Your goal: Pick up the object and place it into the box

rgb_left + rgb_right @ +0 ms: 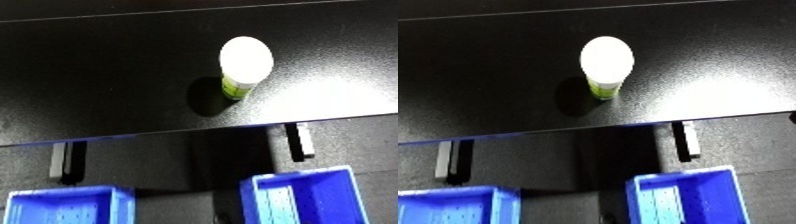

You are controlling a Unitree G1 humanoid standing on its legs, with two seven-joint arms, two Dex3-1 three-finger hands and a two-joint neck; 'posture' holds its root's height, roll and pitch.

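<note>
A small container (pixel 243 66) with a white lid and a green label stands upright on the black table (pixel 98 85), near its middle and a little right. Below the table's front edge are two blue bins: one at lower left (pixel 67 205) and one at lower right (pixel 306 196). Neither of my hands shows in either view.
The table's front edge (pixel 178 132) runs across the views, slightly tilted. Two dark brackets hang below it, one at left (pixel 69 161) and one at right (pixel 298 141). The floor beneath is dark.
</note>
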